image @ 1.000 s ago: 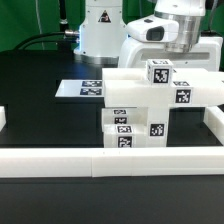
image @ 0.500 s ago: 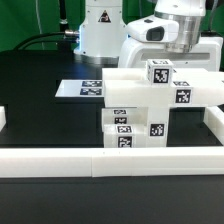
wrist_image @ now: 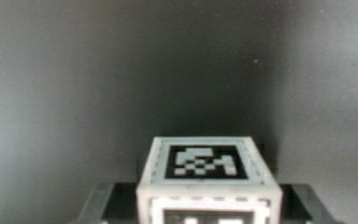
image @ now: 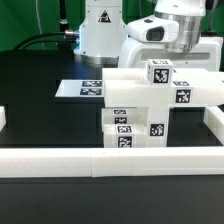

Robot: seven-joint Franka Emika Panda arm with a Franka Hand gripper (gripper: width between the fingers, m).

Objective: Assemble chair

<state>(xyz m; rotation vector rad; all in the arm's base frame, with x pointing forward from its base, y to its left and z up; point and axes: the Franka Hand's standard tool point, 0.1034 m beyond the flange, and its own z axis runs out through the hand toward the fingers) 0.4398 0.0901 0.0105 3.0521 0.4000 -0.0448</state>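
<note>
The chair parts are glossy white tagged pieces stacked at the front of the exterior view's right side. A long flat panel (image: pixel 128 97) lies across the top. Tagged blocks (image: pixel 128 129) sit under it. Another tagged part (image: pixel 192 94) stands at the right. My gripper (image: pixel 158 66) reaches down from the upper right and is shut on an upright white tagged post (image: pixel 157 74) behind the panel. In the wrist view the post (wrist_image: pixel 208 168) fills the space between my gripper's (wrist_image: pixel 208 205) two dark fingers (wrist_image: pixel 114 203). Its lower end is hidden.
The marker board (image: pixel 82 89) lies flat on the black table behind the stack. White border rails run along the front (image: pixel 60 160), the right (image: pixel 214 126) and the left edge (image: pixel 3 118). The robot base (image: pixel 100 30) stands at the back.
</note>
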